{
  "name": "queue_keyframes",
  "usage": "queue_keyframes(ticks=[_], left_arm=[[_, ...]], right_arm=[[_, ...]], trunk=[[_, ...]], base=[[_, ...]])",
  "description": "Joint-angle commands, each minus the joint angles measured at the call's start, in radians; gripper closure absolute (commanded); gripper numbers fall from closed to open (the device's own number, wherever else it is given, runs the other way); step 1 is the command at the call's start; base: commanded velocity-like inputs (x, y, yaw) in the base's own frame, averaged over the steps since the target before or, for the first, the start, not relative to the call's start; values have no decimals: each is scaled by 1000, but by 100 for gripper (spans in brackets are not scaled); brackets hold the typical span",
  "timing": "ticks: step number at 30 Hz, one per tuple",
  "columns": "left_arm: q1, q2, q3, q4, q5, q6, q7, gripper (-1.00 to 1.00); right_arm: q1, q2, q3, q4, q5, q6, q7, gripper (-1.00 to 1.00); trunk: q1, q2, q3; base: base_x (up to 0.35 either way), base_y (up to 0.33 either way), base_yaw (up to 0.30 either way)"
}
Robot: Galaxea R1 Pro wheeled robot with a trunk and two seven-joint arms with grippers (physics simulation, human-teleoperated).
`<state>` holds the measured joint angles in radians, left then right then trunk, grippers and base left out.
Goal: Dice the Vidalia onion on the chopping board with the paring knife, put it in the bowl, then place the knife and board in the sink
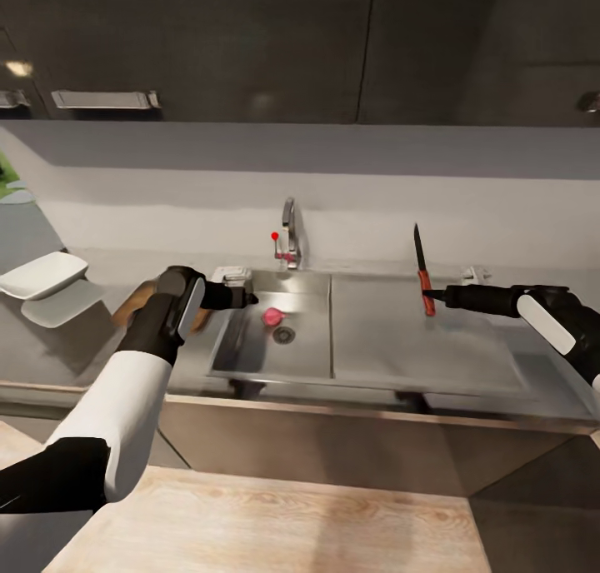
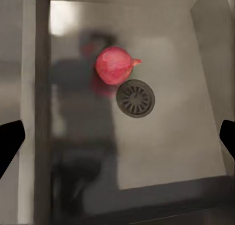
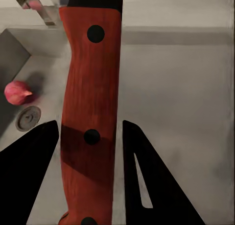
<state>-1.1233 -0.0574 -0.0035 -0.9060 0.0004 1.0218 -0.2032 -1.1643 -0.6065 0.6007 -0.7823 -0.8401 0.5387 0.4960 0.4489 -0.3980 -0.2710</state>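
Note:
The Vidalia onion (image 1: 272,316), pinkish-red, lies in the sink (image 1: 250,352) beside the round drain (image 1: 284,335). My left gripper (image 1: 247,296) hovers over the basin's left rim, open and empty. In the left wrist view the onion (image 2: 113,64) sits well ahead of the wide-apart fingertips (image 2: 10,139). Over the steel drainboard (image 1: 417,340), my right gripper (image 1: 433,294) is shut on the paring knife (image 1: 423,277), blade pointing up. Its reddish handle (image 3: 93,102) stands between the black fingers (image 3: 29,176). The chopping board (image 1: 132,305) is mostly hidden behind my left arm. The white bowl (image 1: 42,275) rests on the countertop (image 1: 42,348) at far left.
The chrome tap (image 1: 288,231) with its red knob (image 1: 274,236) rises behind the basin. Dark wall cabinets (image 1: 250,48) hang above the grey backsplash. A light wood floor (image 1: 275,523) lies in front of the counter's cabinet fronts.

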Motion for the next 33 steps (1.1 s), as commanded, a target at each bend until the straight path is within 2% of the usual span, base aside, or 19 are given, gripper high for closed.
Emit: queue_keyframes(ticks=[1, 8, 14, 22, 28, 33], left_arm=[[-1, 0, -4, -1, 0, 4, -1, -100], [-1, -1, -11, 11, 0, 3, -1, -100], [-1, 0, -24, 104, 0, -2, 1, -100], [-1, 1, -26, 128, 0, -3, 4, -100], [-1, 5, -26, 127, 0, -2, 4, -100], [-1, 20, -26, 126, 0, -1, 6, -100]], right_arm=[[-2, -1, 4, 0, -7, 3, -1, 100], [-2, -2, 4, 0, -7, 3, -1, 100], [-2, -2, 4, 0, -7, 3, -1, 100], [-2, -2, 4, -1, -7, 2, -1, 100], [-2, -1, 4, -4, -8, 3, -1, 100], [-2, -2, 4, -5, -8, 3, 1, 100]], trunk=[[1, -2, -2], [1, -2, -2], [1, -2, -2], [1, -2, -2], [1, -2, -2], [1, -2, -2]], base=[[160, -125, 0], [47, -37, -122], [4, -3, -275], [0, 0, -260], [0, 0, -46], [0, 0, -1]])
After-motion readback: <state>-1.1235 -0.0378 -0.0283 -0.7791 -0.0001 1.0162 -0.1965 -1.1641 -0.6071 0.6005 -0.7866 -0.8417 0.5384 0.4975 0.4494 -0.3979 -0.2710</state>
